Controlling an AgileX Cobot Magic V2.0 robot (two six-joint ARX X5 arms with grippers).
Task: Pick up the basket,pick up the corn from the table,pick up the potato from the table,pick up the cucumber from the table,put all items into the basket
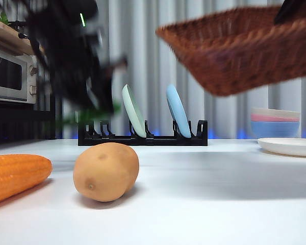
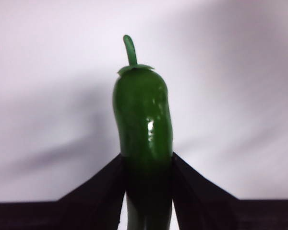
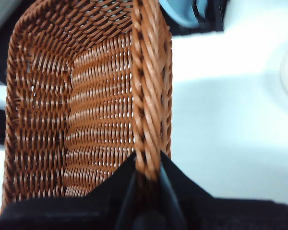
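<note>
The brown wicker basket (image 1: 245,51) hangs tilted in the air at the upper right, and my right gripper (image 3: 147,163) is shut on its braided rim (image 3: 146,96). My left gripper (image 2: 148,160) is shut on the glossy green cucumber (image 2: 144,115), whose stem end points away from the jaws. In the front view that arm is a dark blur at the upper left (image 1: 76,56), with a green smear of the cucumber (image 1: 86,116) below it. The tan potato (image 1: 106,171) and the orange corn (image 1: 15,176) lie on the white table (image 1: 219,194) at the near left.
A black dish rack (image 1: 143,138) at the back holds a pale green plate (image 1: 133,111) and a blue plate (image 1: 178,111). Stacked bowls (image 1: 275,122) and a white plate (image 1: 290,146) sit at the right. A toaster oven (image 1: 10,74) stands at the far left.
</note>
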